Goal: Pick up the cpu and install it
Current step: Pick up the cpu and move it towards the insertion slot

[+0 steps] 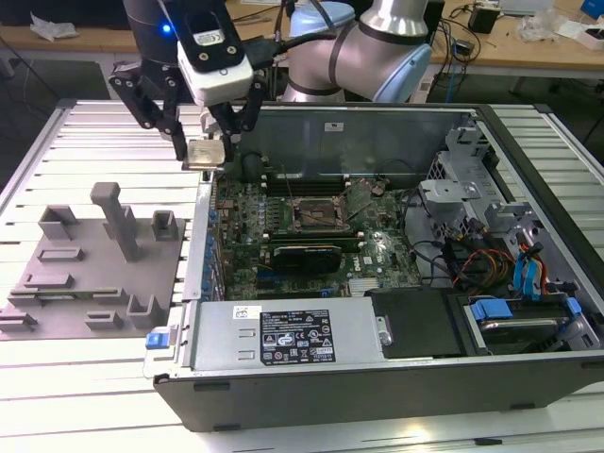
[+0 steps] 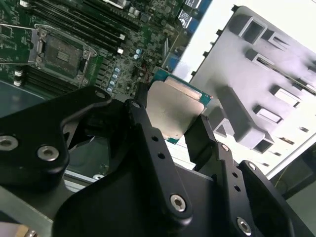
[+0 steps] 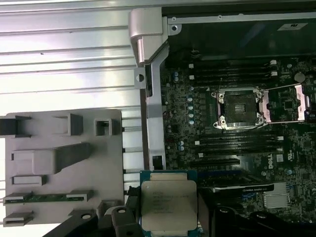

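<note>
My gripper (image 1: 206, 149) is shut on the cpu (image 1: 207, 156), a thin square chip with a silvery top and green rim. It hangs in the air over the computer case's wall at the exterior view's left, above the back corner of the motherboard. Both wrist views show the cpu (image 2: 174, 109) (image 3: 169, 200) level between the black fingers (image 2: 144, 129). The black metal-framed socket (image 1: 316, 213) (image 3: 239, 107) (image 2: 61, 52) lies open in the middle of the motherboard, with its latch frame folded aside. The socket is to the exterior view's right of the held chip.
A grey fixture plate (image 1: 94, 269) (image 3: 59, 163) with upright pegs and slots lies on the ribbed table beside the case. Inside the case are a long black graphics card (image 1: 307, 255), a power supply (image 1: 288, 335), and drive bays with cables (image 1: 510, 274).
</note>
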{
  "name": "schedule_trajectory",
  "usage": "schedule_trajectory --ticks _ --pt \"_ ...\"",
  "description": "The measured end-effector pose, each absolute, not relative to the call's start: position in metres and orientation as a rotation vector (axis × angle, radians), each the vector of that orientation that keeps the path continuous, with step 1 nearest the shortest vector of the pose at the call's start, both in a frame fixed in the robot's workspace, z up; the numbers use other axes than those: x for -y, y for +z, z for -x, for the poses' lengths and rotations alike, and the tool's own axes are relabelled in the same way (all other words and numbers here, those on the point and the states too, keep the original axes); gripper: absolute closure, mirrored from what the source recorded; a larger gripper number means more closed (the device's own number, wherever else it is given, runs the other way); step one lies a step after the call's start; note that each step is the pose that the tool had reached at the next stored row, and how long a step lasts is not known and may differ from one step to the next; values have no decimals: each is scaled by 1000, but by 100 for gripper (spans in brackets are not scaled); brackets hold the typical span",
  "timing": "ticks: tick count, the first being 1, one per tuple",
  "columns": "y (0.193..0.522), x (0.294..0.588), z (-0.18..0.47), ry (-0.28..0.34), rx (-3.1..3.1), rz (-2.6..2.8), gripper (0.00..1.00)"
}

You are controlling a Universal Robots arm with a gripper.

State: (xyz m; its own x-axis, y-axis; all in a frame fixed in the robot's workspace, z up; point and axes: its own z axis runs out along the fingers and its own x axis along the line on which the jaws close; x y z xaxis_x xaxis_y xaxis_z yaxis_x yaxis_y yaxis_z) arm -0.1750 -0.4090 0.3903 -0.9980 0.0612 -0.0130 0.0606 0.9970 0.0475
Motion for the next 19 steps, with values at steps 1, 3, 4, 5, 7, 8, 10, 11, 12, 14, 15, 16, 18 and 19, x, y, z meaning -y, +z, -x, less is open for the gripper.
schedule_trajectory --ticks 1,3,4,5,7,8,10,11,12,14,15,16,18,19 --pt "390 409 173 74 -3125 -95 45" --pt "390 409 171 74 -3125 -96 45" --pt "390 409 169 74 -3125 -95 45" --pt "390 409 167 74 -3125 -95 45" --pt "390 409 163 74 -3125 -95 45" --pt "390 409 162 74 -3125 -95 45" --pt "390 409 159 74 -3125 -95 45" --pt "390 409 156 74 -3125 -95 45" --pt "390 409 152 74 -3125 -95 45" --pt "390 409 148 74 -3125 -95 45" --pt "390 409 146 74 -3125 -95 45" --pt "390 409 143 74 -3125 -95 45" --pt "390 409 140 74 -3125 -95 45" --pt "390 409 138 74 -3125 -95 45"
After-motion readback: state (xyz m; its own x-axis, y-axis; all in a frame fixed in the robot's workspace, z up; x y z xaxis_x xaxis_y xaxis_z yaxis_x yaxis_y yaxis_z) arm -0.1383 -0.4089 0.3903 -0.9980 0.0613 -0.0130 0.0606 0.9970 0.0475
